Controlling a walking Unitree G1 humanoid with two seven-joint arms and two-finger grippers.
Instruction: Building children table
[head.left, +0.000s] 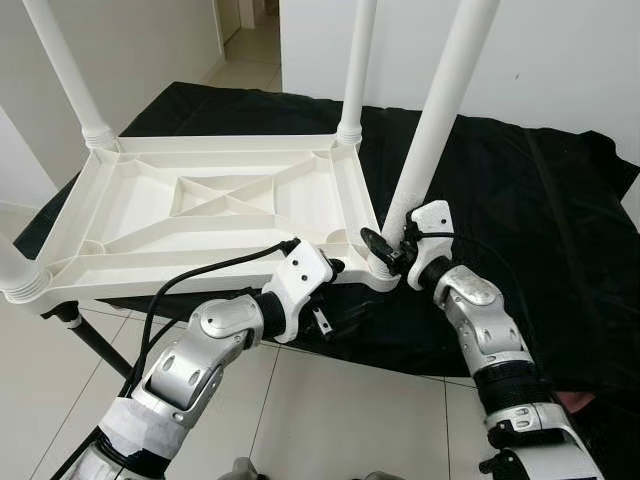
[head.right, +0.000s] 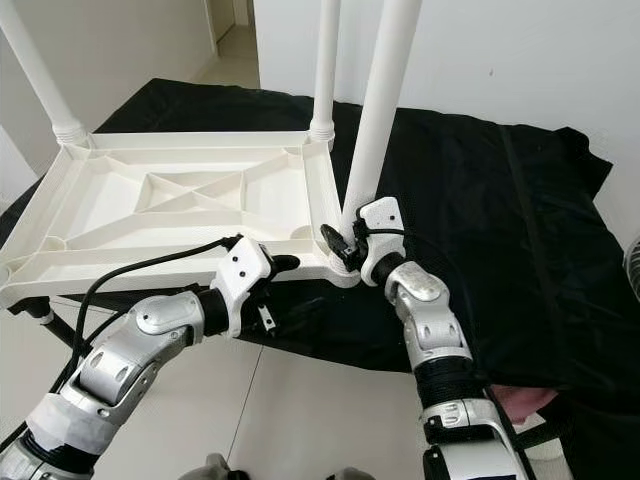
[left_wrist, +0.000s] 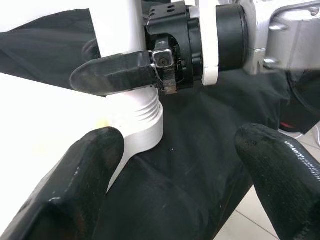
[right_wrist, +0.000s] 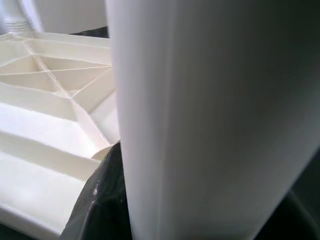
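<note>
Right gripper (head.left: 388, 248) fingers (left_wrist: 112, 75) around table leg (head.left: 440, 110) in corner socket (left_wrist: 142, 127)

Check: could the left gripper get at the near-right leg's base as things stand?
Probably yes. The left gripper is open beside the tabletop's corner, facing the leg's base with only black cloth between, though the right gripper already clamps the leg just above.

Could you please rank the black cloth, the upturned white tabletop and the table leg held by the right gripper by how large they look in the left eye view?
1. black cloth
2. white tabletop
3. table leg in the right gripper, though it runs out of frame.
</note>
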